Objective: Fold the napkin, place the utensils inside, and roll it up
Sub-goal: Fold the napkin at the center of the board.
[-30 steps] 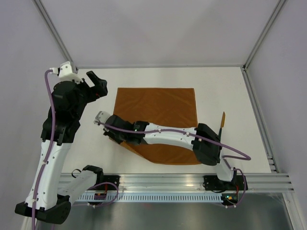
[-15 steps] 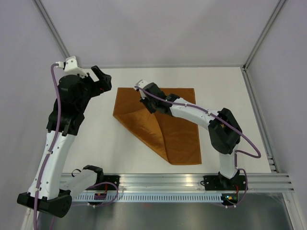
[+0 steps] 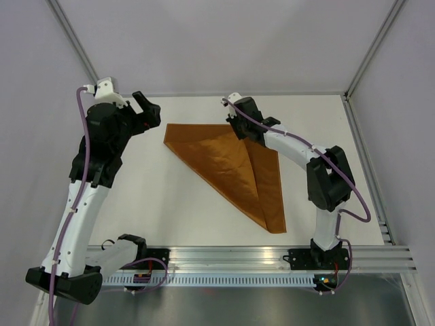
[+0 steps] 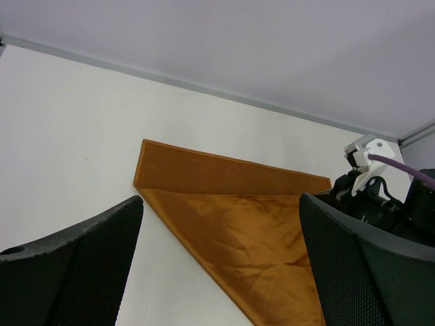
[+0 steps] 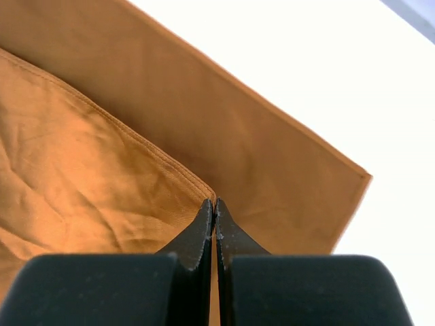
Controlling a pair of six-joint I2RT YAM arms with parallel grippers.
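The rust-orange napkin [image 3: 231, 170] lies folded over into a rough triangle, its long fold running from the far left to the near right. My right gripper [image 3: 242, 130] is shut on the folded-over corner and holds it well short of the napkin's far right corner. In the right wrist view the closed gripper [image 5: 215, 204] pinches the hemmed corner of the napkin [image 5: 102, 170] over the lower layer. My left gripper [image 3: 146, 112] is open and empty, off the napkin's far left corner. In its wrist view that gripper [image 4: 221, 272] frames the napkin [image 4: 231, 224]. The knife is hidden.
A grey back wall edge [image 3: 224, 94] runs just beyond the napkin. A metal rail [image 3: 238, 257] lines the near edge by the arm bases. The right arm [image 3: 326, 176] stretches over the table's right side.
My right gripper has carried the napkin's near left corner up and across toward the far right, turning the cloth into a triangle. The left arm has barely moved.
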